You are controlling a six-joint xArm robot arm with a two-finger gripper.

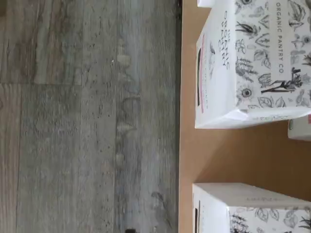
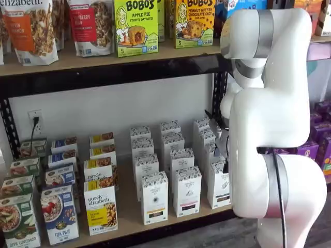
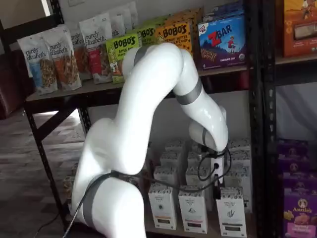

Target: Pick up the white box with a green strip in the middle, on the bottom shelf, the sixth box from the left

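The white box with a green strip [image 3: 231, 212] stands at the bottom shelf [image 2: 129, 219] front edge (bare board beside it); gripper [image 2: 223, 140] largely hidden, jaws spread wide.

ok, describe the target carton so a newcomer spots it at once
Find the bottom shelf, the tan board in the black rack. Its right end holds three columns of tall white cartons with speckled tops. The white box with a green strip fronts the rightmost column, beside the arm; its neighbours' strips are pink and orange.
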